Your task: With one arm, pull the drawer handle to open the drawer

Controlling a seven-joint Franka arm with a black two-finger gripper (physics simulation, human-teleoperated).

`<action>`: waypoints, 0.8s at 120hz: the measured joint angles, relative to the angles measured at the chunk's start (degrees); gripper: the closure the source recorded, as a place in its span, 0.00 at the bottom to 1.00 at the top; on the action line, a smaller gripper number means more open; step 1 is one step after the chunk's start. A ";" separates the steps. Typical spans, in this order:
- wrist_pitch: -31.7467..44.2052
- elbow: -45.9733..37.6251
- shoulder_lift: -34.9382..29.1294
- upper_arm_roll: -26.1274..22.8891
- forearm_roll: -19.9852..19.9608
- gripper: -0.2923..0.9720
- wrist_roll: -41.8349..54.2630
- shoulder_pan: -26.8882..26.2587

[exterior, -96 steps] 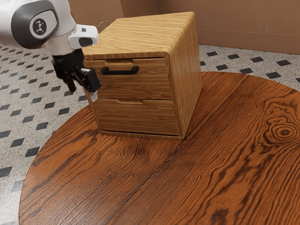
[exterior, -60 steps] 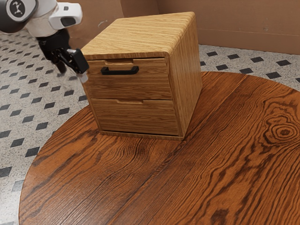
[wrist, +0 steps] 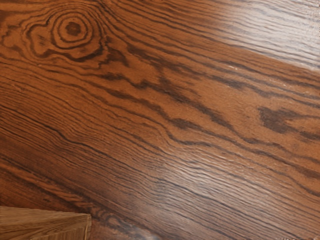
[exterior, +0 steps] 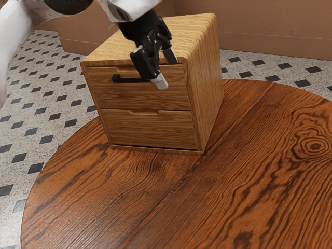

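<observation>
Over one end of the black bar handle (exterior: 127, 79), my black two-finger end effector (exterior: 158, 70) reaches down, placed in front of it. I cannot tell if it grips. The light wooden top drawer (exterior: 135, 96) looks shut in its boxy wooden cabinet (exterior: 206, 72) on the round dark desk (exterior: 233, 181).

The arm (exterior: 13, 31) came in from the exterior view's upper left, its white link along the left border, and bent toward the right. The black gripper (exterior: 167, 71) was tilted, pointing down and rightward, its two fingers (exterior: 160, 81) spread apart, the lower one pale-tipped.
</observation>
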 joint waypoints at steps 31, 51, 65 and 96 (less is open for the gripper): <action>1.25 4.15 5.24 0.01 3.68 0.23 11.31 -2.62; 4.68 3.82 5.83 0.01 5.62 0.23 15.80 -3.83; 7.28 2.94 6.67 0.01 6.36 0.23 18.17 -4.29; 11.01 2.45 7.54 0.37 7.49 0.23 22.18 -4.71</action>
